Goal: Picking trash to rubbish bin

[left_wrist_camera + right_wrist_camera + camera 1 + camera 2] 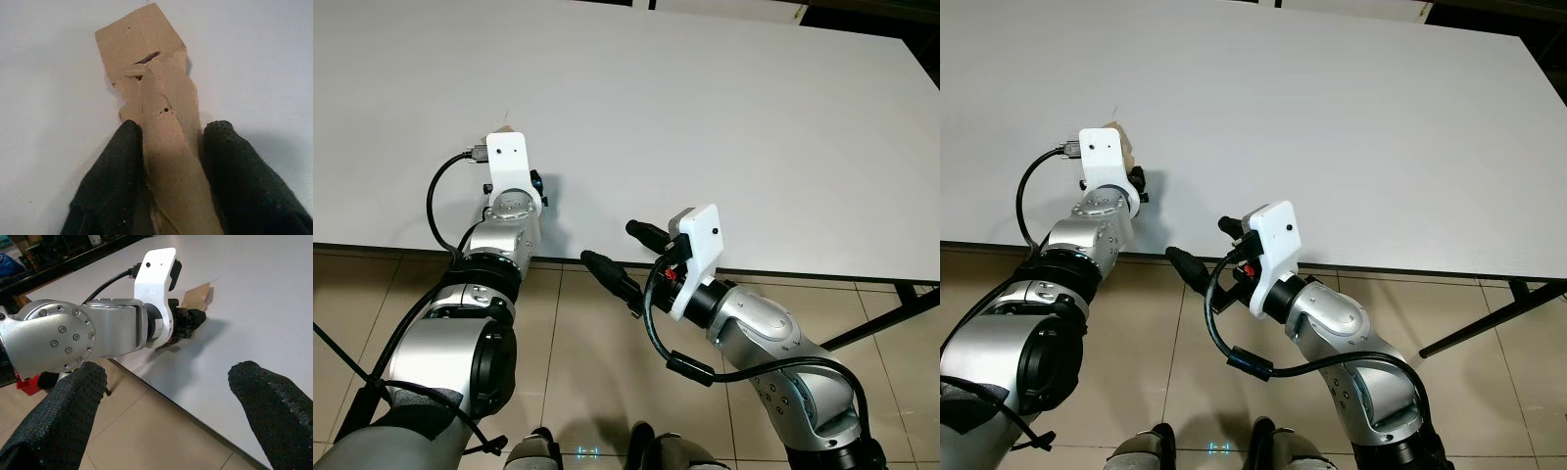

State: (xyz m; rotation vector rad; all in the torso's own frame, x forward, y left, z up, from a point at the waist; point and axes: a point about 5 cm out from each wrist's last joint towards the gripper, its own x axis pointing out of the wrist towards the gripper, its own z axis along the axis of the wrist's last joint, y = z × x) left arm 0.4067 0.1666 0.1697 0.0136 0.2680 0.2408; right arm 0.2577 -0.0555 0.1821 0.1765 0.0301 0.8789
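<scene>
— White bench [724,127] over a tiled floor [597,392]: what is the trash in this shot?

— One torn strip of brown cardboard [156,98], lying flat on the bench near its front edge, on the robot's left side. The left wrist view shows its creased, pierced top end pointing away and its narrow end running back between the two black fingers [115,171].

— So the left pincer has it?

— The left pincer [193,320] sits low over the bench with a finger pressed against each long edge of the strip; it looks clamped on the cardboard, which has not left the surface.

— And the other arm?

— The right pincer [622,257] hangs just off the bench's front edge, over the floor, its fingers spread wide with nothing between them. Its wrist camera looks across at the left arm and the cardboard beyond it.

— Which step is this, then?

— By the look of it, the grasp itself: trash gripped, lift not yet made. No rubbish bin can be seen from here.

— What does the next move need?

— Likely a straight lift, firm enough that the thin, torn strip does not slip or fold out of the grip, then a turn away from the bench to find the bin.
</scene>
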